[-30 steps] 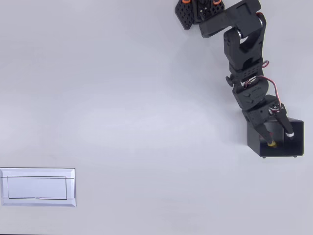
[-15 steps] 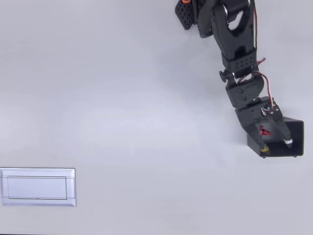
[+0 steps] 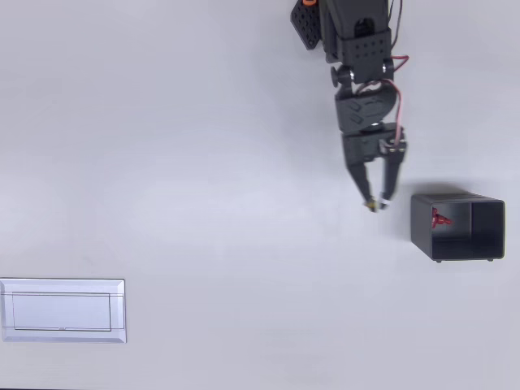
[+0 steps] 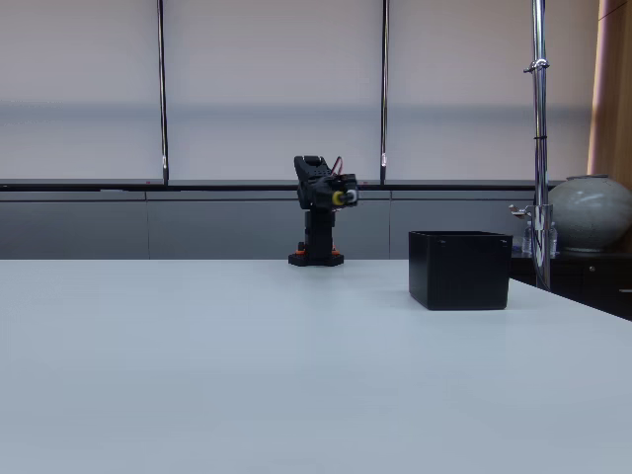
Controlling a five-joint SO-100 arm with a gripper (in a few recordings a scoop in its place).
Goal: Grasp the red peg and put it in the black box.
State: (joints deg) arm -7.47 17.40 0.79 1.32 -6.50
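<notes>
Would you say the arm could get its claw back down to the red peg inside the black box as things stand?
Probably yes: the red peg lies in the black box, whose top is open, and the claw hangs just beside it with nothing between.

Red peg point(image 3: 440, 218) in black box point(image 3: 457, 246); black gripper point(image 3: 377, 203) w/ yellow, white tips; white panel point(image 3: 62, 310).

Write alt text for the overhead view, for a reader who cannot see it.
A red peg lies inside a black box at the right of a pale table. The black arm's gripper points down the picture just left of the box, holding nothing. A flat white panel lies at the lower left.
</notes>
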